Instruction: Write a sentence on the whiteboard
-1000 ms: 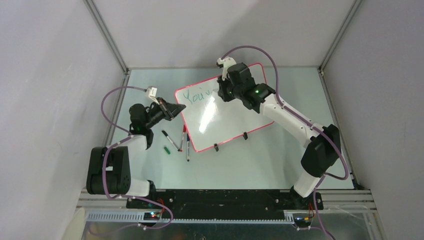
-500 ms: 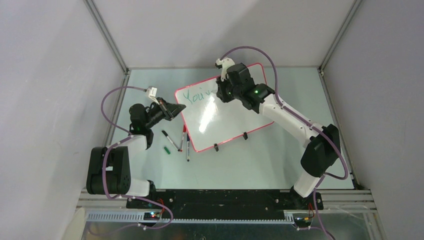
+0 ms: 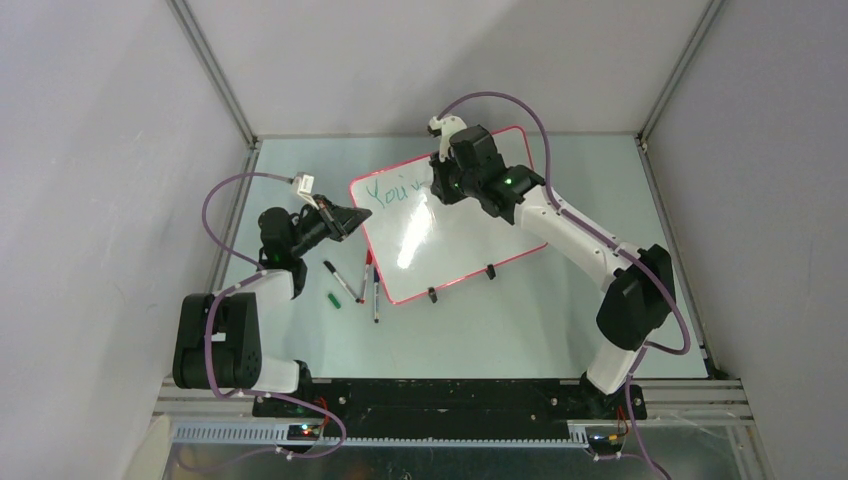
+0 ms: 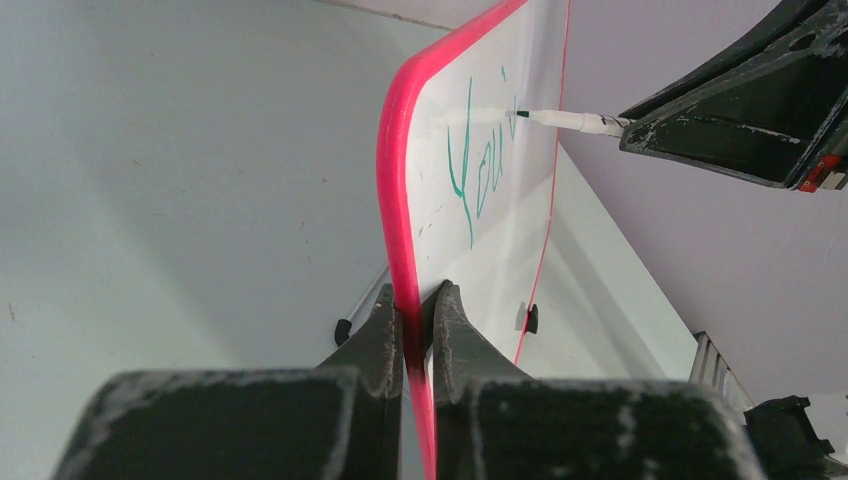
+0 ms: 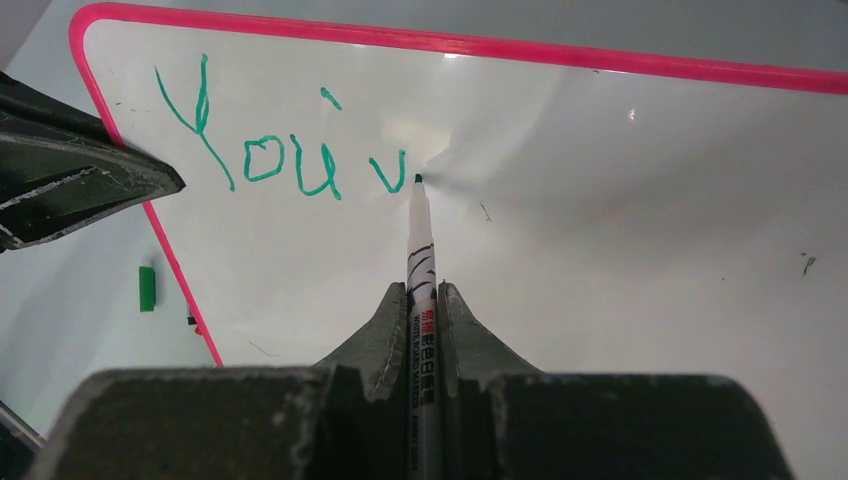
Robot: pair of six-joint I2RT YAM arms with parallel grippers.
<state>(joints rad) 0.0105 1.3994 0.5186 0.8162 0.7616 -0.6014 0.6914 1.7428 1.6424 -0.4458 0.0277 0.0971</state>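
Note:
The whiteboard (image 3: 440, 250) lies tilted on the table, white with a red-pink rim. My left gripper (image 3: 358, 222) is shut on its left rim, the rim pinched between the jaws (image 4: 415, 300). The sentence (image 3: 385, 193) reads "You'v" in teal near the board's top left corner (image 5: 270, 150), also seen edge-on in the left wrist view (image 4: 478, 175). My right gripper (image 3: 437, 185) is shut on a white marker (image 5: 420, 250). The marker's tip touches the board just right of the "v". From the left wrist, the marker (image 4: 570, 121) reaches in from the right.
Three loose markers (image 3: 340, 280) (image 3: 375, 295) and a green cap (image 3: 333, 300) lie on the table left of the board's near corner. Two black clip feet (image 3: 432, 294) (image 3: 490, 270) sit on the board's near edge. Enclosure walls close off left, right and back.
My right gripper and its marker have shifted slightly left over the board. The left gripper holds the rim in the same place.

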